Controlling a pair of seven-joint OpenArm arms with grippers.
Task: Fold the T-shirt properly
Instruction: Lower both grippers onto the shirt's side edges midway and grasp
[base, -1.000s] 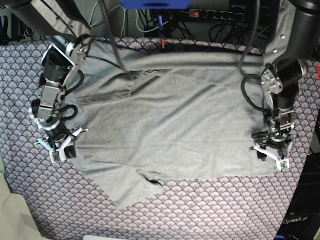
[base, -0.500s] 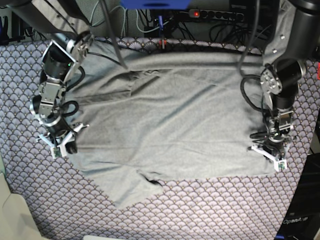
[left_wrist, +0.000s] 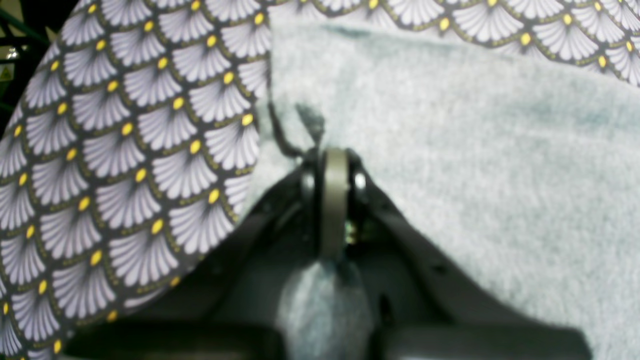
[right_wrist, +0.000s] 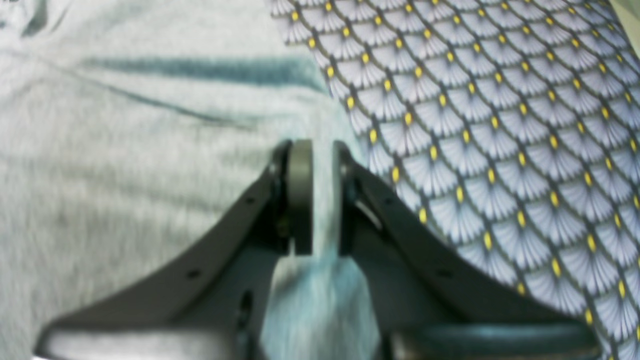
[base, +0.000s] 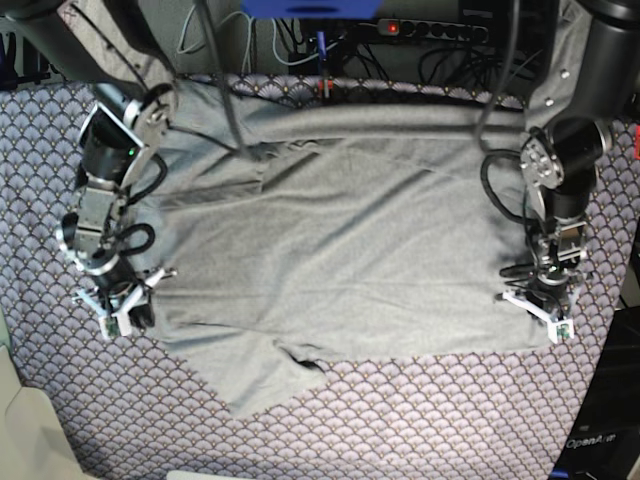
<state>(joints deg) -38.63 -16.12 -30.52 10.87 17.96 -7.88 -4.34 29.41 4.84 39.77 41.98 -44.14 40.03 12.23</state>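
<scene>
the t-shirt (base: 350, 260) lies spread flat on the tablecloth (base: 400, 430). left gripper (base: 541, 305) pinches a fold of one side edge and right gripper (base: 122, 305) is empty above the opposite one, both arms reaching down at a slant.

Both wrist views are blurred; the T-shirt (left_wrist: 450, 175) runs past their edges.

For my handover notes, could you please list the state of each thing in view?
T-shirt: spread flat, unfolded, one side edge pinched.
Left end effector: shut on the T-shirt's edge.
Right end effector: nearly shut, empty, above the T-shirt's edge.
Tablecloth: spread flat beneath the T-shirt.
</scene>
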